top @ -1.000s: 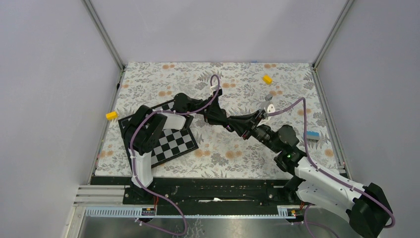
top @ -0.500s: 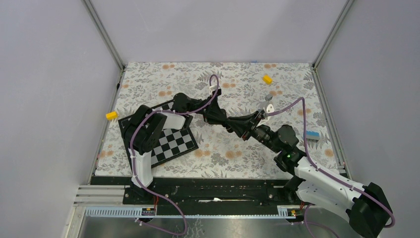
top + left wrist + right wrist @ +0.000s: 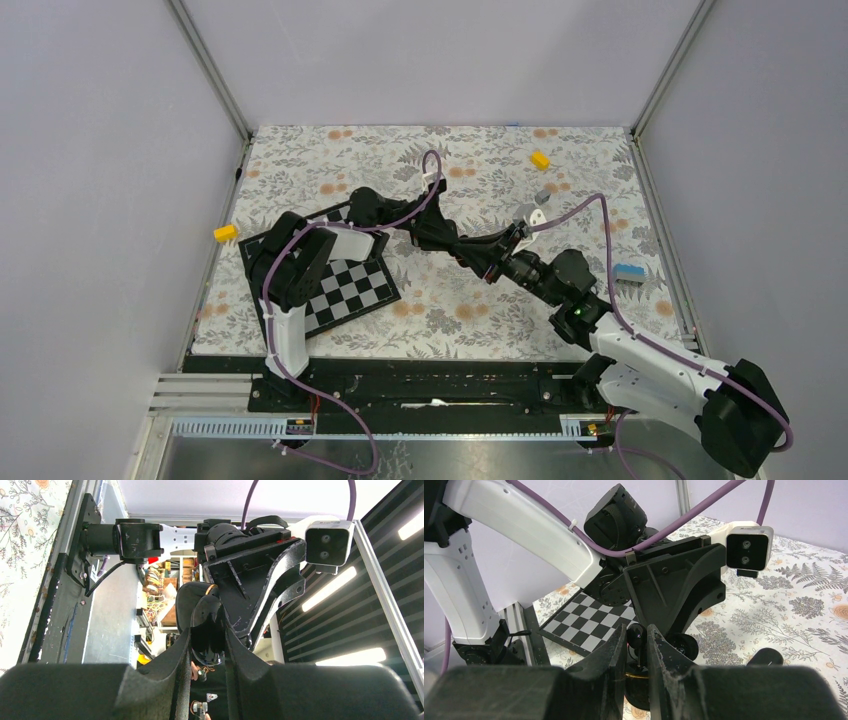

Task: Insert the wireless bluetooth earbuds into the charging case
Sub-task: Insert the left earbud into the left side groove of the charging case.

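Your left gripper [image 3: 207, 642] is pinched in narrow on the case [image 3: 204, 620] and holds it up off the table [image 3: 450, 305], near the middle, with the lid looking swung open. Nose to nose with it comes your right gripper [image 3: 636, 630], nearly closed. There's a small dark round thing in the slot between its fingers, and I take that for an earbud [image 3: 637, 639], sitting right at the case. That puts you at the insertion itself, and from these views the bud doesn't look seated yet. I can't find the other earbud anywhere, so I can't tell you whether it's already in the case. By my reckoning you've got this one to press home and the second to account for.
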{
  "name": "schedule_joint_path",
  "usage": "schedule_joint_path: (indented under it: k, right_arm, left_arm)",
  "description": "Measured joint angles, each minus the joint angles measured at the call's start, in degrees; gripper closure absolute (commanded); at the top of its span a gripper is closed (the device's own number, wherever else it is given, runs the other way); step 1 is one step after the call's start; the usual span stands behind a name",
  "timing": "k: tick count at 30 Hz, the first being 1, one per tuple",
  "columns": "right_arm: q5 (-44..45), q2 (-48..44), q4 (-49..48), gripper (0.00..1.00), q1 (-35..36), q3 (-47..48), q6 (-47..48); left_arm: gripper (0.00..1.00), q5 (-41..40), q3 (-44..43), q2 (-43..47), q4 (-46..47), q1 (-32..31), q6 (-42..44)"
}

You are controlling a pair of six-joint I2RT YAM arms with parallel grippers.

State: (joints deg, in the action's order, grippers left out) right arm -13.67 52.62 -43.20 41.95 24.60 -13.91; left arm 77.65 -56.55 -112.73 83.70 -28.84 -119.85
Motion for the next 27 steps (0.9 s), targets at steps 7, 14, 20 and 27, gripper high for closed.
schedule_joint_path:
  k: [7,14,20,27]
  right_arm:
    - [-0.76,-0.11,-0.04,0.96,0.00,-0.02,-0.44]
    - [-0.81,-2.56,0.02,0.96,0.00,-0.17,-1.36]
    - [-0.81,-3.34,0.11,0.96,0.00,-1.14,-1.55]
    - [-0.83,-2.73,-0.33,0.96,0.00,-1.49,-2.29]
  left_arm:
    - [1.00,0.00,0.00,0.00,0.02,0.42,0.00]
    - [1.00,-0.02,0.00,0.00,0.02,1.05,0.00]
    - [1.00,-0.02,0.00,0.00,0.02,1.46,0.00]
    - [1.00,-0.02,0.04,0.00,0.02,1.46,0.00]
